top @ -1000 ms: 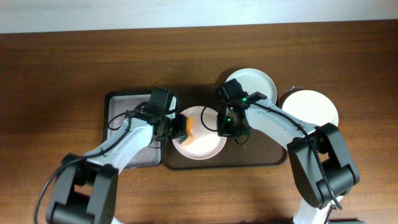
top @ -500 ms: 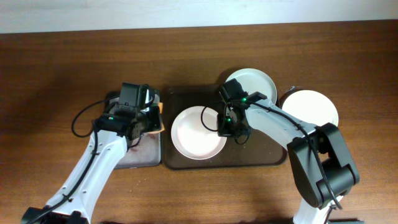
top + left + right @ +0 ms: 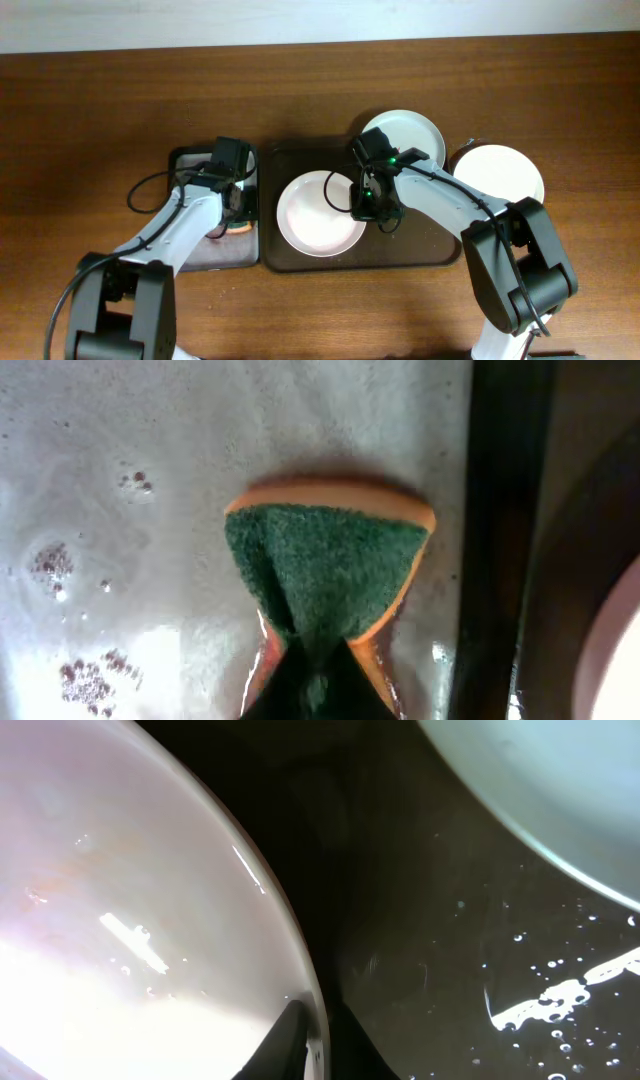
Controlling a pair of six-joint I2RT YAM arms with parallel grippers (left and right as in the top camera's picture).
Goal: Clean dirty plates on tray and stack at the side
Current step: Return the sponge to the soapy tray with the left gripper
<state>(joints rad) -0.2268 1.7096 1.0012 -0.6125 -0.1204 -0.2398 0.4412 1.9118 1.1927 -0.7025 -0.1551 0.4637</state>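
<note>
While both arms are reaching over the table (image 3: 100, 100), the items are standing as follows.

Left gripper (image 3: 237, 210): jaws are pressing tight on a folded sponge (image 3: 325, 575), green face outward and orange edge showing. The sponge is jutting ahead of the fingertips. Directly beneath it a grey tray (image 3: 120, 480) is lying wet, with patches of bubbles.

Right gripper (image 3: 373, 207): jaws are closing on the rim of the centre plate (image 3: 318, 212), with a fingertip on either side of that rim. The plate is spreading away from this gripper toward the left gripper and is glistening wet, with a faint pinkish tint.

Brown tray (image 3: 420, 250): is lying under the right gripper and carrying the centre plate. Water droplets are sitting on its floor just beside the fingertips.

Mint plate (image 3: 402, 130): is resting just beyond the right gripper, overlapping the brown tray's far rim.

Third plate (image 3: 500, 172): is sitting off the brown tray, out to the right gripper's outer side, apart from it.
</note>
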